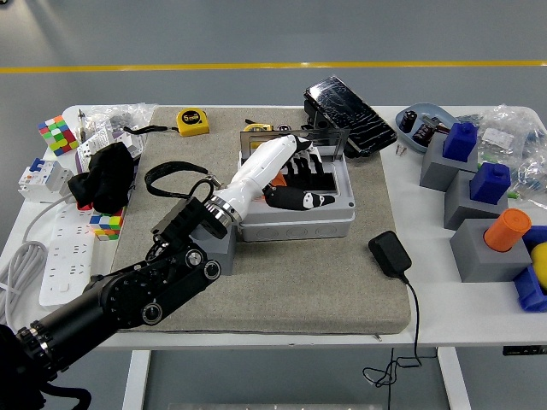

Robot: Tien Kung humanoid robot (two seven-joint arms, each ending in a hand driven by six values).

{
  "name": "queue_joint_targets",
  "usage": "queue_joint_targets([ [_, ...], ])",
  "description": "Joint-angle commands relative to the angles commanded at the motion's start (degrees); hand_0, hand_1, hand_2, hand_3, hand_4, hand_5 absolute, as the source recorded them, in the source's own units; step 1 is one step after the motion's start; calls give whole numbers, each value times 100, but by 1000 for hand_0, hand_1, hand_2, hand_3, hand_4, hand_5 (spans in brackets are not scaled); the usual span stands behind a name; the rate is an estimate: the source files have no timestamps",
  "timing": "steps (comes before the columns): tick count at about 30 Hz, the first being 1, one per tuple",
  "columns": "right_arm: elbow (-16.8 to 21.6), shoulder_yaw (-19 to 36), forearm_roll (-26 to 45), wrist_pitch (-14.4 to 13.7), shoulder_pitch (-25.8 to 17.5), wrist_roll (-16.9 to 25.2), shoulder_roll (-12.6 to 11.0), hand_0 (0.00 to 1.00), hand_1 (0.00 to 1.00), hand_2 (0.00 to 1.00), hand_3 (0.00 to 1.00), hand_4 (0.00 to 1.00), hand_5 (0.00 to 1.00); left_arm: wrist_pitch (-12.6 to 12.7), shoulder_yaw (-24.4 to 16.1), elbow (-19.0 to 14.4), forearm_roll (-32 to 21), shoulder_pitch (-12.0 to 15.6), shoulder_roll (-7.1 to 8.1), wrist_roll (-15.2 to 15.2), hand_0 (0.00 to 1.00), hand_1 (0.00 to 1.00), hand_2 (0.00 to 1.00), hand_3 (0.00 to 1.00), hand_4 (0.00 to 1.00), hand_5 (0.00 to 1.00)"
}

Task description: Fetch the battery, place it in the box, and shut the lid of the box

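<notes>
Left robot hand (pixel 295 175): fingers spread loosely, holding nothing, over the open box (pixel 297 202). Battery partly visible inside beneath it. Lid (pixel 349 104) stands up-right behind, hinge toward far edge.

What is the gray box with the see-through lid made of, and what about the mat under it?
The box looks like hard plastic: smooth, matte light-gray walls with molded corners. Its lid, tipped open at the back, seems to be clear or smoky plastic, since it is glossy and throws reflections. The mat looks like felt or a similar fabric: dull gray-brown, slightly fuzzy, with soft rounded edges.
</notes>
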Motion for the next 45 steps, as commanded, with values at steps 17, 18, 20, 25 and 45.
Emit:
queue_joint_targets([
  [17, 0, 68, -38, -9, -47, 19, 2, 642, 661, 678, 583, 970, 577, -351, -1182, -1426, 459, 1183, 277, 516, 476, 621, 570, 544, 998, 438],
  [18, 0, 67, -37, -8, -49, 20, 4, 642, 661, 678, 583, 970, 577, -361, -1228, -1452, 487, 1245, 338, 541, 476, 621, 570, 544, 998, 438],
  [20, 0, 63, -29, -8, -47, 23, 6, 642, 661, 678, 583, 970, 577, -373, -1293, -1472, 521, 1363, 449, 573, 476, 621, 570, 544, 998, 438],
  [25, 0, 53, -24, -7, -44, 28, 5, 643, 661, 678, 583, 970, 577, -423, -1463, -1516, 596, 1600, 614, 657, 461, 617, 574, 553, 998, 442],
  [45, 0, -21, 44, -6, -51, 40, -6, 643, 663, 678, 583, 971, 578, -496, -813, -1393, 496, 1410, 491, 799, 424, 591, 552, 538, 998, 446],
])
